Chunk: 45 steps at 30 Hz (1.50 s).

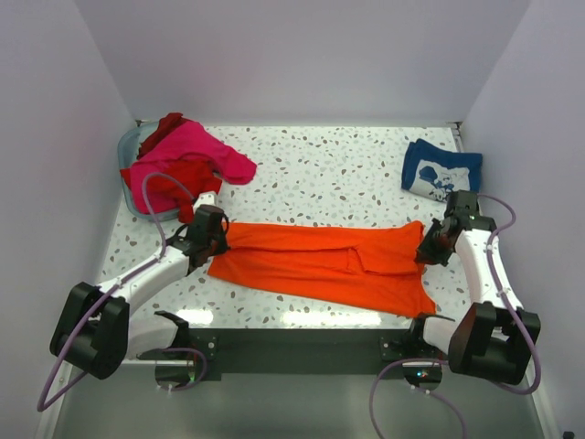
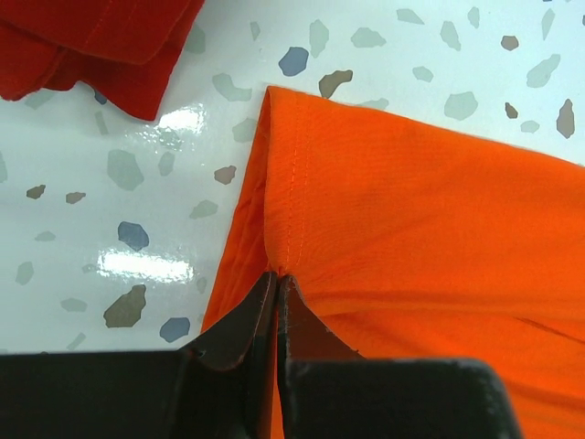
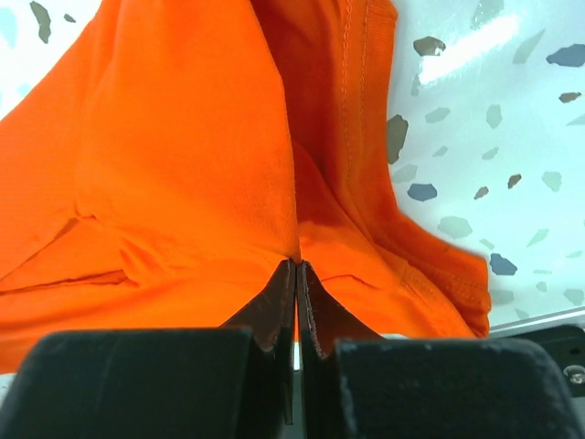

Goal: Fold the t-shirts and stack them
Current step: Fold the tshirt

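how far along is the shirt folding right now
Done: the navy t-shirt lies folded at far right. In hand: the orange t-shirt, partly folded, pinched at both ends by the left gripper and right gripper. Left: the pink t-shirt and red t-shirt sit heaped over the bin; nothing stacked yet.

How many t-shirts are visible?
4: orange t-shirt spread centre, navy t-shirt folded far right, pink t-shirt and red t-shirt heaped in the far-left bin; more may be buried there.
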Each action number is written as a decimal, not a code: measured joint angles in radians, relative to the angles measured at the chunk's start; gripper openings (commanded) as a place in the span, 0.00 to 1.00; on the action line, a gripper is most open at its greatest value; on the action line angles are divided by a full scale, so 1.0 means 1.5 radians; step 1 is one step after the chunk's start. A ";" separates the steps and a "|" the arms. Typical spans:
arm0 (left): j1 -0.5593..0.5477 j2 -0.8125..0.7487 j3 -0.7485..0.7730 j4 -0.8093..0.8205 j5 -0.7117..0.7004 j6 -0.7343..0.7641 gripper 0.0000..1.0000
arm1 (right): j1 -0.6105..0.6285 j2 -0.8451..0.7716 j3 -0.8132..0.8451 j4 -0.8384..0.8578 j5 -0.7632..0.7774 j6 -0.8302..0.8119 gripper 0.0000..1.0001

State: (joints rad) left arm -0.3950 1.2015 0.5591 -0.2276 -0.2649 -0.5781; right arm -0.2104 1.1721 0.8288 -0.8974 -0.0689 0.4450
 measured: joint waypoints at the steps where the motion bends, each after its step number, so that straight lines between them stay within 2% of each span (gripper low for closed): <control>1: 0.000 0.000 0.000 0.000 0.000 0.000 0.00 | 0.000 -0.007 0.004 -0.010 0.000 0.000 0.00; 3: 0.000 -0.001 0.000 -0.001 0.000 0.001 0.00 | 0.000 -0.019 0.011 -0.028 0.000 -0.001 0.00; 6: 0.000 0.000 0.000 -0.002 0.000 0.005 0.09 | 0.000 -0.028 0.017 -0.047 0.002 -0.003 0.00; 7: 0.000 0.000 0.000 -0.002 0.000 0.009 0.15 | 0.000 -0.028 0.017 -0.051 0.002 -0.003 0.00; 13: 0.000 -0.002 0.000 -0.004 0.000 0.014 0.23 | 0.000 -0.028 0.017 -0.061 0.002 -0.005 0.00; 25: 0.000 0.011 0.000 -0.003 -0.005 0.017 0.24 | 0.000 -0.028 0.017 -0.061 0.002 -0.006 0.00; 38: 0.000 0.026 0.000 -0.006 0.005 0.017 0.31 | 0.000 -0.028 0.017 -0.061 0.001 -0.008 0.00; 41: 0.000 0.026 -0.001 0.001 0.016 0.017 0.30 | 0.000 -0.028 0.017 -0.062 0.001 -0.008 0.00; 42: 0.000 0.026 -0.001 0.002 0.019 0.017 0.26 | 0.000 -0.028 0.017 -0.062 0.001 -0.008 0.00; 44: 0.000 0.025 -0.001 0.002 0.022 0.017 0.15 | 0.000 -0.028 0.017 -0.062 0.000 -0.009 0.00; 45: 0.000 0.026 -0.001 0.003 0.023 0.017 0.02 | 0.000 -0.028 0.017 -0.062 0.000 -0.009 0.00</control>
State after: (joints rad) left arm -0.3950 1.2400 0.5579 -0.2237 -0.2298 -0.5533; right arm -0.2104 1.1297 0.8543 -0.9909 -0.0689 0.4316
